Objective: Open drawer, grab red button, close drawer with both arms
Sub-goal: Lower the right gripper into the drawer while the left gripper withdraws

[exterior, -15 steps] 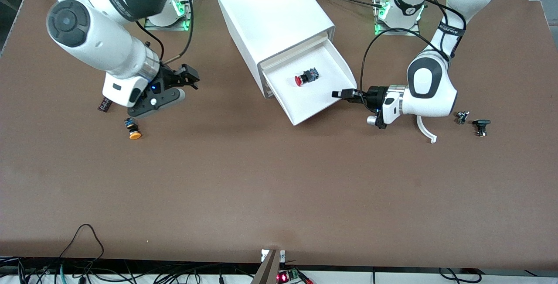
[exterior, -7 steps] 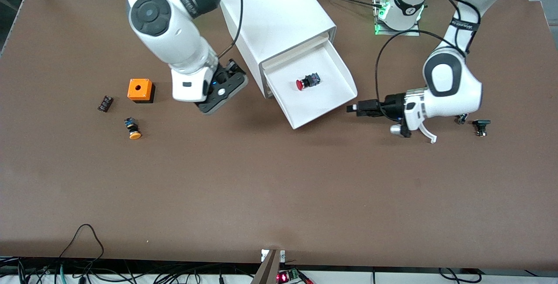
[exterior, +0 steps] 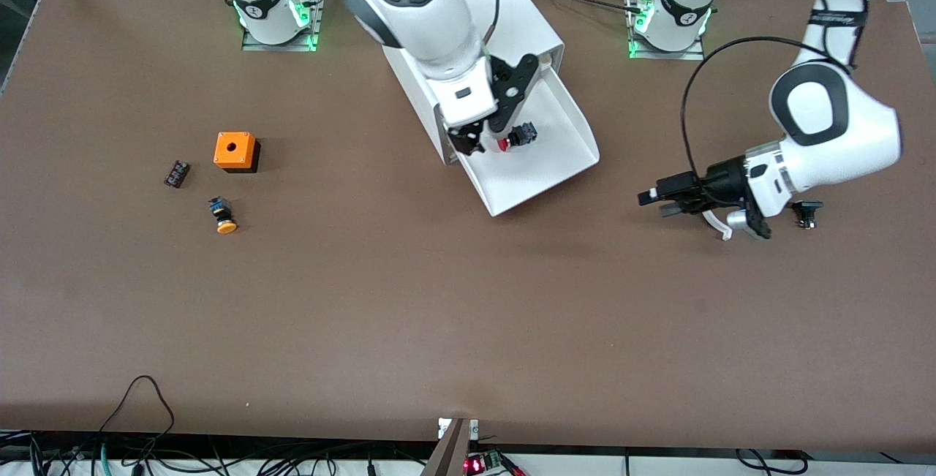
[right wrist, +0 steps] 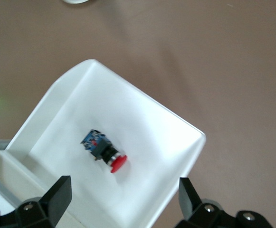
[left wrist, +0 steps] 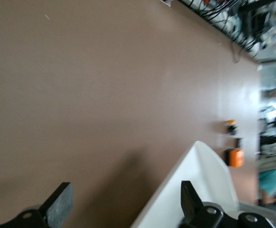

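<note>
**Right fingers spread over red button in open drawer: risks, surface, room**

The drawer [exterior: 537, 143] is pulled out of the cabinet [exterior: 468, 15], which stands at the robots' edge of the surface [exterior: 468, 300], about midway along it. The button [exterior: 514, 137] lies on its side on the drawer floor, red cap toward a side wall. The right gripper [exterior: 479, 141] hangs over the drawer just beside the cap, fingers [right wrist: 57, 194] spread wide and empty; its wrist view shows the button between them but off centre. The left gripper [exterior: 658, 202] moves over bare surface toward the left arm's end, fingers [left wrist: 59, 202] released, holding nothing.

Risks, as judged:
- Button is small and round-capped; closing off centre could roll it or squirt it toward the drawer wall.
- Descent close to the cabinet front could clip the drawer rim or the cabinet itself and shift the whole box.
- Drawer floor is slick plastic, so a nudge slides the part.

Surface: brown, matte. Toward the right arm's end lie an orange box [exterior: 235, 151], a yellow-capped button [exterior: 223, 216] and a small dark part [exterior: 176, 173]. A small black part [exterior: 806, 211] lies by the left arm.

Room: cables trail along the camera-side edge.
</note>
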